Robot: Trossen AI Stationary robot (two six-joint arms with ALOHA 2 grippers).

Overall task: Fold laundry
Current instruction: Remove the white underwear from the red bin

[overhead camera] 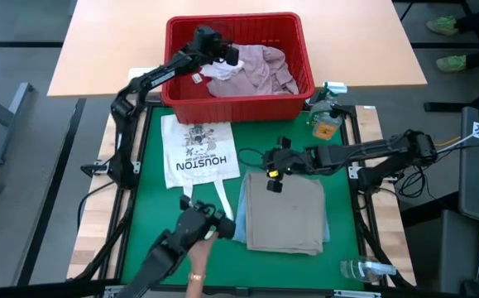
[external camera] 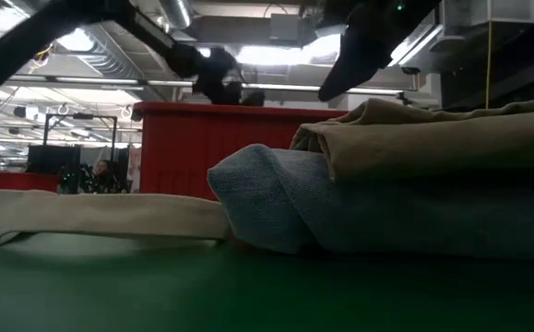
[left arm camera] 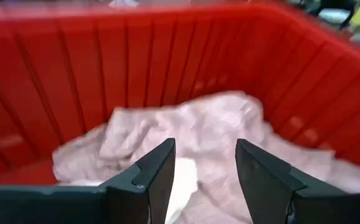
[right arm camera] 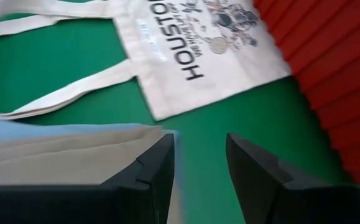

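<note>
A pale pink shirt [overhead camera: 260, 70] [left arm camera: 217, 124] lies crumpled in the red basket [overhead camera: 239, 18] at the table's far side, with a white piece [left arm camera: 183, 177] beside it. My left gripper [overhead camera: 229, 56] [left arm camera: 204, 146] hangs open over the shirt inside the basket, nothing between its fingers. A folded tan cloth [overhead camera: 287, 215] [external camera: 433, 129] lies on folded blue jeans [external camera: 276, 194] on the green mat. My right gripper [overhead camera: 270, 170] [right arm camera: 199, 140] stands open above the tan cloth's far left corner, touching nothing.
A white tote bag [overhead camera: 198, 149] [right arm camera: 192, 43] printed HOUSTON lies flat on the mat left of the stack. A spray bottle [overhead camera: 326, 112] stands by the basket's right corner, another [overhead camera: 363, 269] lies at the near right. A dark device [overhead camera: 185, 236] and a person's hand [overhead camera: 196, 281] are at the near edge.
</note>
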